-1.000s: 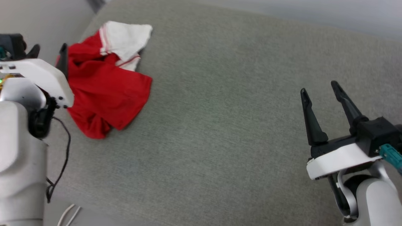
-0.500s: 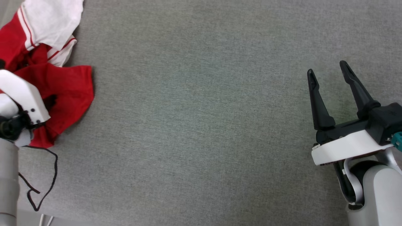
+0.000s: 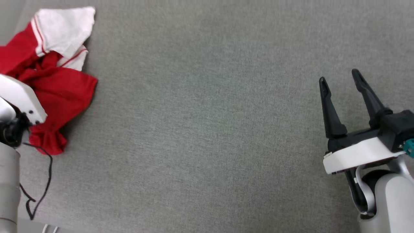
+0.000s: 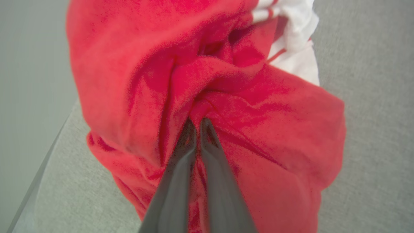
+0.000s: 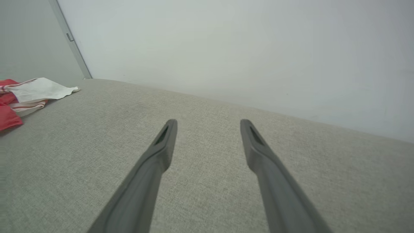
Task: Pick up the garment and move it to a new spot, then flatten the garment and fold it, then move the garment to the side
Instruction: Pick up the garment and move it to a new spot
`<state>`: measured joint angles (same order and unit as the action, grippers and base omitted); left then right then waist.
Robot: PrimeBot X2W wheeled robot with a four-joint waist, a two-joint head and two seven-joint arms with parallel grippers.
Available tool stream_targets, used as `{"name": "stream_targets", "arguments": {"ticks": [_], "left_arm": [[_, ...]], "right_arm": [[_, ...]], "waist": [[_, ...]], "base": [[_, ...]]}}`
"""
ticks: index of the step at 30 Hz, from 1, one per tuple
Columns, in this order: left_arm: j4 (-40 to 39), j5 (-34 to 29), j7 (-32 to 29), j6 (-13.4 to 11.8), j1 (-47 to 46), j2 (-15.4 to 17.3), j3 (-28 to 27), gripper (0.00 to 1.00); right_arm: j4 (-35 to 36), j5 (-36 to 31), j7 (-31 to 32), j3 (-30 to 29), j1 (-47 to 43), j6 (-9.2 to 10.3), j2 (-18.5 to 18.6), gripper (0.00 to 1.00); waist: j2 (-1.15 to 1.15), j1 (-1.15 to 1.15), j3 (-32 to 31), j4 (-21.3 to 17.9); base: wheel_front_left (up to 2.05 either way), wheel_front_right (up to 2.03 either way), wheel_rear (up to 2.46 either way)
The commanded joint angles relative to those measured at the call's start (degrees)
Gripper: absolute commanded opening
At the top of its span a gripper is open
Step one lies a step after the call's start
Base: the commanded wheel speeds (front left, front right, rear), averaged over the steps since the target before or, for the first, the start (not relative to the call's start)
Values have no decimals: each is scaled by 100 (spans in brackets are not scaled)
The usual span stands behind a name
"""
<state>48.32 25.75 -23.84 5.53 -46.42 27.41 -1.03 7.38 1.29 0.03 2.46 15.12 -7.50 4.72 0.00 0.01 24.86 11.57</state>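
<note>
Garment [image 3: 61,90]: red T-shirt, crumpled in a heap at the far left of the grey fabric-covered worktop [image 3: 207,129], close to its left edge. One white sleeve [image 3: 64,29] with red stripe trim lies on top at the far end of the heap, and a second strip of striped white trim shows just below it. The red body is bunched. No lettering is visible.

Left pincer [image 4: 197,124]: in the left wrist view the two dark fingers are pressed together at the tips, pinching a fold of the red cloth [image 4: 265,129]. Creases run into the pinch point from all sides. In the head view the left arm's white wrist housing [image 3: 19,100] overlaps the near left part of the heap and hides the fingers. A thin black cable [image 3: 48,171] loops down from that arm over the worktop.

Right pincer [image 3: 338,77]: well apart from the garment, at the right side of the worktop. Its fingers are spread wide with nothing between them [image 5: 208,123], and they are held above bare grey fabric. The right wrist view catches the garment [image 5: 9,116] at its left edge, low on the surface. A pale plain wall [image 5: 226,48] stands behind the worktop's far edge.
</note>
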Motion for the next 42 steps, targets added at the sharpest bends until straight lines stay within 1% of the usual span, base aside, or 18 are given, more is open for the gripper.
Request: {"name": "stream_targets", "arguments": {"ticks": [1,4,5,6,11,14,17,19,23,27,33,35,38,40,42], "left_arm": [[-17,-58,198,-25,-97,38,12,0],[-79,-306,884,-84,-201,119,129,0],[-145,-451,1332,-120,-299,141,205,0],[-145,-451,1332,-120,-299,141,205,0],[-335,-802,2291,-205,-510,106,435,0],[-484,-883,2708,-233,-583,-28,548,0],[-663,-929,2939,-204,-577,-199,681,0],[-810,-930,3014,-188,-497,-338,763,0],[-1207,-865,3031,-167,-273,-727,965,0],[-1738,-757,2908,-127,99,-1230,1250,0],[-2570,-590,2652,-6,736,-2033,1930,0],[-2781,-517,2571,21,964,-2201,2208,0],[-2976,-340,2420,64,1332,-2352,2661,0],[-3007,-278,2338,87,1559,-2399,3008,0],[-2911,-257,2286,60,1765,-2416,3285,0]], "right_arm": [[-33,36,-42,-8,-78,2,-32,100],[-122,81,-93,-25,-199,2,-85,100],[-171,122,-123,-50,-259,2,-116,100],[-171,122,-123,-50,-259,2,-116,100],[-273,172,-201,-122,-454,2,-175,100],[-339,234,-243,-154,-587,2,-188,100],[-393,379,-261,-186,-722,2,-191,100],[-415,452,-270,-203,-820,2,-190,100],[-441,529,-265,-257,-1008,2,-189,100],[-409,546,-214,-312,-1183,2,-189,100],[-300,540,-108,-418,-1351,2,-189,100],[-263,554,-79,-439,-1380,2,-189,100],[-214,587,-66,-449,-1417,2,-190,100],[-180,625,-55,-469,-1416,2,-189,100],[-153,636,-77,-464,-1384,2,-190,100]], "waist": [[0,-1,-266,52],[0,-1,-601,65],[0,-1,-800,60],[0,-1,-800,60],[0,-1,-1313,-49],[0,-1,-1614,-199],[0,-1,-1870,-400],[0,-1,-2029,-566],[0,-1,-2297,-925],[0,-1,-2475,-1315],[0,-1,-2512,-1796],[0,-1,-2463,-1916],[0,-1,-2340,-2046],[0,-1,-2223,-2086],[0,-1,-2100,-2109]], "base": [[0,0,0],[0,0,0],[0,0,0],[0,0,0],[0,0,0],[0,0,0],[0,0,0],[0,0,0],[0,0,0],[0,0,0],[0,0,0],[0,0,0],[0,0,0],[0,0,0],[0,0,0]]}}
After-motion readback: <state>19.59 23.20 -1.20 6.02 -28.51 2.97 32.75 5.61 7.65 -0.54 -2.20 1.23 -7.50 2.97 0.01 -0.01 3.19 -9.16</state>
